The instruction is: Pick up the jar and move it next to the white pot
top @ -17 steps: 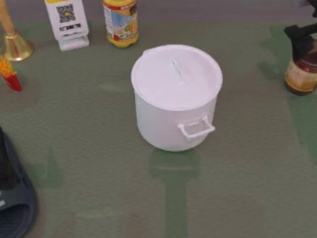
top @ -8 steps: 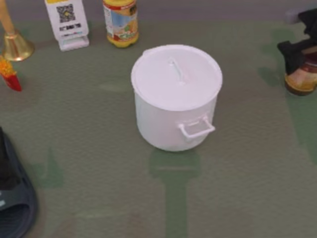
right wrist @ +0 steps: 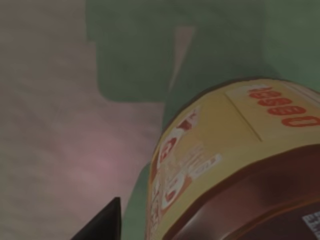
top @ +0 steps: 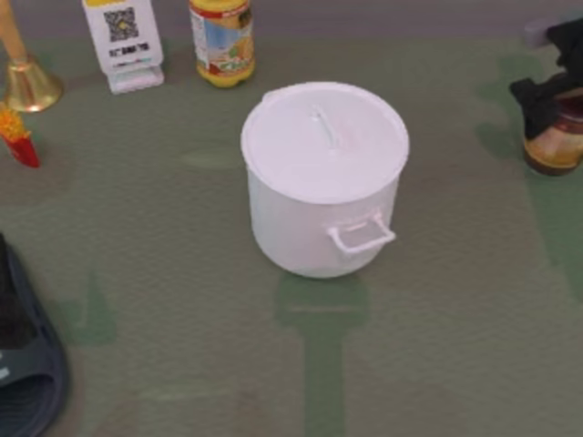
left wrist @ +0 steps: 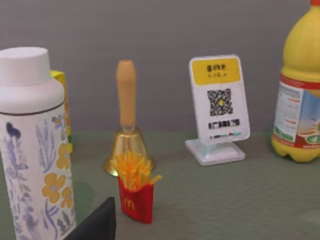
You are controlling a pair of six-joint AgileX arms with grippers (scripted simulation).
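Gripping the jar [top: 553, 148] by its top, the right jaws [top: 552, 98] sit at the worktop's right edge. The white pot [top: 322, 177] stands well apart. Left jaws: empty.

White pot [top: 324, 177] at table centre; jar [top: 553, 146] well apart at the right edge, under my right gripper [top: 547, 96]. Along the far edge, left to right: bell [top: 27, 77], QR stand [top: 123, 41], bottle [top: 221, 41]. Fries box [top: 18, 137] just before the bell.
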